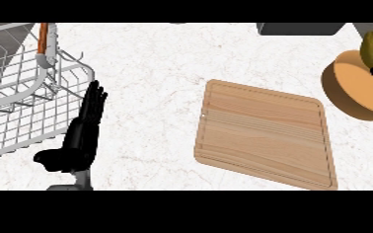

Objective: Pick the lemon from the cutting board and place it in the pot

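The cutting board (266,133) at centre right lies bare and a yellow-green shape, judged the lemon (366,49), sits at the right edge over the pot (336,93), release unconfirmed; the left hand (79,138), lower left, rests straight-fingered and empty, the right hand out of view.

At eight o'clock: black left hand (77,145), fingers straight toward one o'clock, thumb toward nine, grey forearm (82,178) at six beneath.

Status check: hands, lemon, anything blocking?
Left hand open, resting beside dish rack. Right hand out of view. No lemon on cutting board; yellowish shape, likely it, above pot, right edge.
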Controlling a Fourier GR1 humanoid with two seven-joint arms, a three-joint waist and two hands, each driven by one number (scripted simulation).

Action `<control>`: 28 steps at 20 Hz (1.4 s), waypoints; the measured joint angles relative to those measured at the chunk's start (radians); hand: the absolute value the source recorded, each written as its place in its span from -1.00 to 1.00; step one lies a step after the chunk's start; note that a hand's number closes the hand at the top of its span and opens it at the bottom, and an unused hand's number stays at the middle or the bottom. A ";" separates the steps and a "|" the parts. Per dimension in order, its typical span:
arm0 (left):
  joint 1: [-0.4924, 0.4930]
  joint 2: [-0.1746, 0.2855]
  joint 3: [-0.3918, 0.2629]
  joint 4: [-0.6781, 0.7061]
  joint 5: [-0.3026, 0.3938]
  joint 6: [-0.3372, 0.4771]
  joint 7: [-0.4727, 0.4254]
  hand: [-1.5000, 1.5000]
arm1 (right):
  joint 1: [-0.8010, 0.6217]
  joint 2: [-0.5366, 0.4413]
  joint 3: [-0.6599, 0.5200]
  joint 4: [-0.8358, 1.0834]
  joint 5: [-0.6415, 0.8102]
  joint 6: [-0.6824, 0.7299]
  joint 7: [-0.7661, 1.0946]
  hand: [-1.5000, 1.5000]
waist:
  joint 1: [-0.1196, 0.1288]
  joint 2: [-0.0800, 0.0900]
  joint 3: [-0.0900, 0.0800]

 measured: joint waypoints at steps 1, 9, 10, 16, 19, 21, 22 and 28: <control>-0.002 0.000 0.001 -0.004 0.000 0.001 0.008 0.00 | -0.010 -0.026 -0.017 0.053 -0.007 -0.014 -0.029 1.00 | 0.001 0.000 0.000; -0.021 -0.005 0.012 0.019 0.002 -0.005 0.002 0.00 | -0.056 -0.144 -0.065 0.447 -0.036 -0.124 -0.219 1.00 | 0.005 0.002 0.000; -0.022 -0.012 0.003 0.014 -0.004 0.001 0.011 0.00 | -0.060 -0.157 -0.068 0.498 -0.039 -0.136 -0.247 1.00 | 0.006 0.002 0.000; -0.032 -0.019 -0.005 0.012 -0.014 0.002 0.011 0.00 | -0.120 -0.206 -0.062 0.803 -0.007 -0.203 -0.311 1.00 | 0.014 0.005 0.001; -0.024 -0.020 -0.010 -0.009 -0.012 -0.001 0.022 0.00 | -0.130 -0.222 -0.060 0.920 0.027 -0.219 -0.274 -1.00 | 0.018 0.006 0.001; -0.017 -0.014 -0.008 -0.008 -0.007 -0.011 0.017 0.00 | -0.161 -0.250 -0.063 1.015 0.040 -0.219 -0.270 -1.00 | 0.022 0.008 0.001; -0.011 -0.017 -0.008 -0.003 -0.008 -0.011 0.008 0.00 | -0.171 -0.252 -0.062 1.047 0.036 -0.210 -0.280 -1.00 | 0.020 0.007 0.001; -0.018 -0.006 0.004 -0.022 -0.003 -0.014 0.032 0.00 | -0.212 -0.252 -0.170 1.172 -0.100 -0.217 -0.437 -1.00 | 0.018 0.006 0.003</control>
